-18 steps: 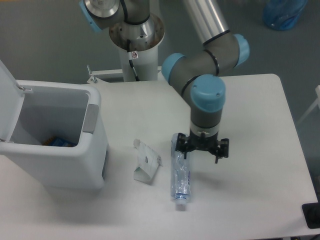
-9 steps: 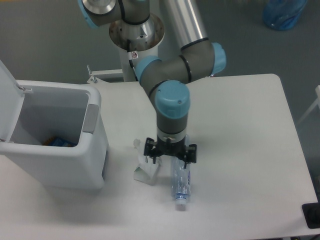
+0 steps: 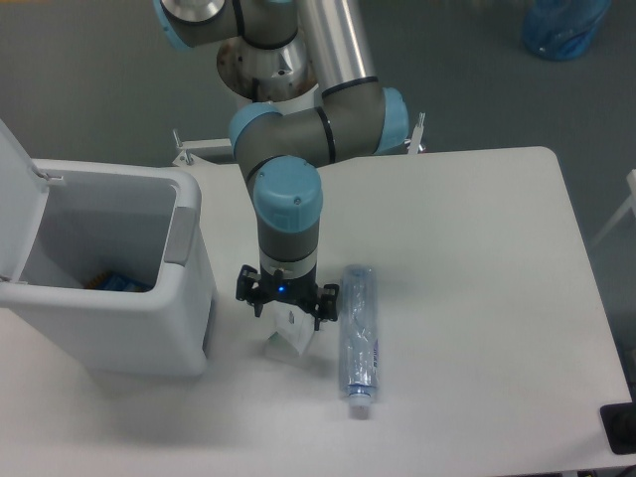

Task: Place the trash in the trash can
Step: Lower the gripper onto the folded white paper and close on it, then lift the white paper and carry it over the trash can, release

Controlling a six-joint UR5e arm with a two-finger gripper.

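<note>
Above the folded white cardboard scrap the arm reaches down from its base at the far edge of the table, elbow bent, with the blue-capped wrist pointing straight down. Its gripper hangs directly over the scrap, the jaws spread wide to either side of it; whether the fingertips touch the cardboard cannot be told, and nothing is pinched. Just beside the jaws, on the side away from the bin, the clear crushed plastic bottle lies flat on the table, its cap toward the near edge. On the other side of the jaws, near but apart, stands the white trash can, lid swung up, grey panel facing the gripper, something bluish inside.
</note>
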